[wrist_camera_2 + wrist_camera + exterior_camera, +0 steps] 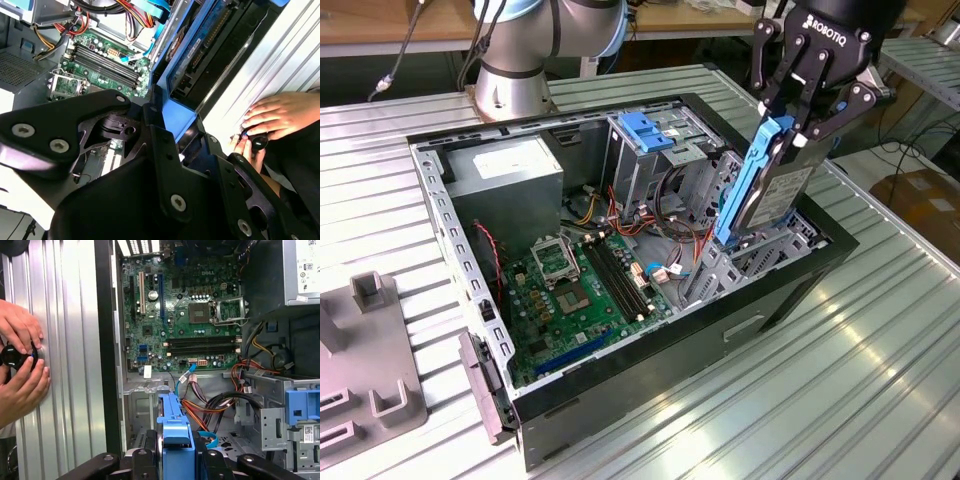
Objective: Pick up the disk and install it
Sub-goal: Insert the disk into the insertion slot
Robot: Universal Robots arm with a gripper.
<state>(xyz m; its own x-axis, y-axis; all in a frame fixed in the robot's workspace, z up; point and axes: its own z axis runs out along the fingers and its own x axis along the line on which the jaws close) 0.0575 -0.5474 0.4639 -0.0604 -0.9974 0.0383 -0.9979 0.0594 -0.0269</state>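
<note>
The tool (792, 128) comes down from above, pointing at the bench (840, 400) and leaning slightly. Its black fingers (772, 85) straddle the upper end of the disk (782, 190). It is drawn in narrow on that end and holds the disk on edge, nearly upright with a slight tilt.

The disk's blue carrier rail (748, 185) runs down the side turned toward the inside of the computer case (740, 325), while its grey metal face is turned outward. Straight below the tool, the disk's lower end reaches the metal drive bay at the case's corner. Whether it has entered the slot I cannot tell. In the first wrist view the rail extends away from between the fingers toward the case floor.

Past the disk's lower end, deeper in the case, lies the green motherboard (575, 290), with bundles of coloured cables (670, 200) between it and the tool. The tall drive cage (645, 130), topped by a blue bracket, stands near the tool inside the case. The grey power-supply box (510, 170) sits well apart from the tool at the opposite corner.

The arm's base (515, 70) stands on the ribbed metal bench beyond the case. Off to one side of the tool, outside the case's black wall, a person's hands (20, 325) rest on the bench around a small black knob (12, 356). A grey fixture block (370, 370) lies on the bench, far from the tool.
</note>
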